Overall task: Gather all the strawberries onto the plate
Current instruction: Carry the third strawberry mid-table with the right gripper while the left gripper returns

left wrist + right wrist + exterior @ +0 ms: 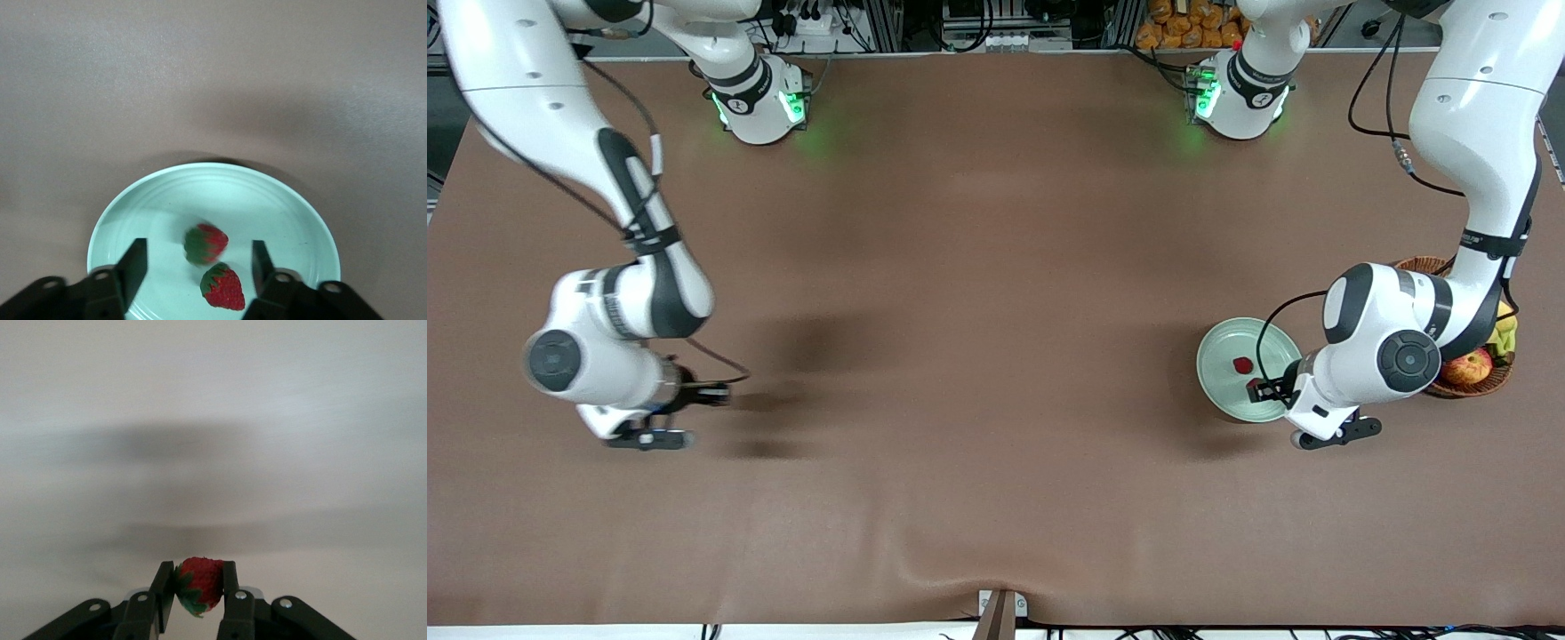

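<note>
**Two strawberries in plate, third clamped in right gripper**

Pale mint-green plate (1227, 356) toward the left arm's end of the table, just beside a brown wicker basket (1489, 384). In the basket: a red-yellow apple (1469, 366) and a bit of yellow-green fruit, largely hidden by the left arm's wrist. Basket mostly covered from the front camera by that same arm.

Left gripper (197, 267) over the plate's edge on the basket's side, fingers spread wide, nothing between them. Below it, in the left wrist view: two strawberries on the plate, one blurred strawberry (205, 243) with its green top turned aside, a second strawberry (223, 288) just beside it, sharp and red. From the front, only one red berry plainly seen on the plate; the other partly masked by the gripper's dark fingers.

Right gripper (198, 587) over bare brown table toward the right arm's end, well apart from the plate. Fingers closed on the third strawberry (199, 583), red flesh showing between the pads, green leaves poking out at one side. Dark shadows on the brown table covering (978, 267) beside that gripper.
</note>
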### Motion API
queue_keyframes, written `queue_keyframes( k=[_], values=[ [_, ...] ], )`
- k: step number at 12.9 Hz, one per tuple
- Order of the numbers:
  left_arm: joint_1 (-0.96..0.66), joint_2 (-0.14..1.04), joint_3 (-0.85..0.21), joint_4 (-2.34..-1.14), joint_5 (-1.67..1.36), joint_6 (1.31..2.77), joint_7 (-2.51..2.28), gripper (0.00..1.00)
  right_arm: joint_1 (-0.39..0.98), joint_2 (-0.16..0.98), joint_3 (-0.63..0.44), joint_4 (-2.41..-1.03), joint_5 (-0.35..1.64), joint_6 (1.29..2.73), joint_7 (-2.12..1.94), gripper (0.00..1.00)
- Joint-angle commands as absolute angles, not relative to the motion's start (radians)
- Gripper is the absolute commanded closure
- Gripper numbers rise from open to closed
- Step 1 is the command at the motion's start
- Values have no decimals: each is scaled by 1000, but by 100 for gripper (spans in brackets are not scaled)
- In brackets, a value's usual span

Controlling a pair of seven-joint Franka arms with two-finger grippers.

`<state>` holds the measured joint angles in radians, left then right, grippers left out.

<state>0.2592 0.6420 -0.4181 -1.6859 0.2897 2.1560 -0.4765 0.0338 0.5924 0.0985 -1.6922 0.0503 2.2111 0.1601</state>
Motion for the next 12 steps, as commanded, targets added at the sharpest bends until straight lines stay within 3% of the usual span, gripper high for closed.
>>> queue_keyframes(
  k=[1, 6, 12],
  values=[
    [264, 582, -434, -1692, 301, 2105, -494, 0, 187, 609, 86, -1658, 243, 2236, 268, 98],
    [246, 560, -544, -1690, 287, 2019, -667, 0, 446, 673, 81, -1654, 526, 2537, 440, 92],
    [140, 603, -581, -1678, 267, 2080, -894, 0, 687, 808, 49, -1488, 584, 2699, 806, 85]
  ],
)
